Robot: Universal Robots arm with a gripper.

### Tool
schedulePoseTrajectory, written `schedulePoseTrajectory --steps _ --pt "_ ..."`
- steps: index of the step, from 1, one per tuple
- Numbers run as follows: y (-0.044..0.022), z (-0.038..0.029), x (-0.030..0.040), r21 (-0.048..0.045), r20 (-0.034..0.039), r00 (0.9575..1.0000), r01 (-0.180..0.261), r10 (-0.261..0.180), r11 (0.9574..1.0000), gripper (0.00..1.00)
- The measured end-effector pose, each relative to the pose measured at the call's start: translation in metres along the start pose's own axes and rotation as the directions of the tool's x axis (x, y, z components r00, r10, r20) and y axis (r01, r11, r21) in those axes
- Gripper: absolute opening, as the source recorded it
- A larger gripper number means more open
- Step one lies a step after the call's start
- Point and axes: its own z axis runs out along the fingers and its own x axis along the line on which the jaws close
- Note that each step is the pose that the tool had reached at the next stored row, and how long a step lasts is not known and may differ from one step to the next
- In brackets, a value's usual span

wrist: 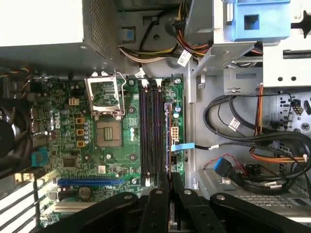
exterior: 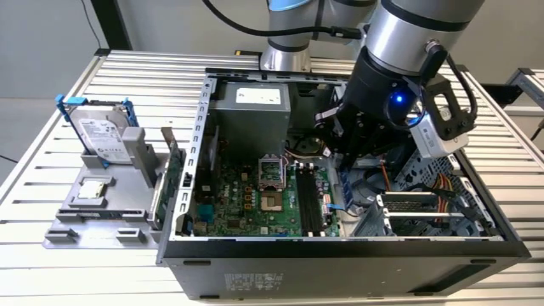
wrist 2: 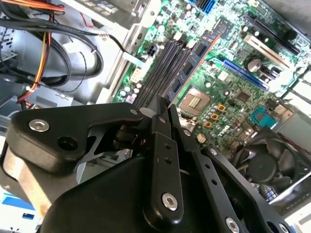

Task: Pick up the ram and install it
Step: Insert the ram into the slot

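Exterior view, left to right: hard drive (exterior: 102, 132) upright in the grey fixture (exterior: 102, 213) on the desk (exterior: 34, 185), left of the open PC case (exterior: 340, 255). Hand (exterior: 347, 167) is inside the case, clamped on the ram (wrist 2: 194, 60). Ram stands edge-on at the slot (wrist: 156, 131) row's outer side, right of the CPU socket (wrist: 108, 131) in the first wrist view.
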Motion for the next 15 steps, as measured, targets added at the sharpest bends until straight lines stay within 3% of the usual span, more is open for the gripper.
schedulePoseTrajectory --steps 9,15 --pt "0.0145 0.0100 0.0023 0.0000 0.0000 1.0000 0.000 0.000 1.0000 0.00" --pt "0.0191 0.0202 0.0022 -0.0004 0.0000 1.0000 0.000 0.000 1.0000 0.00"
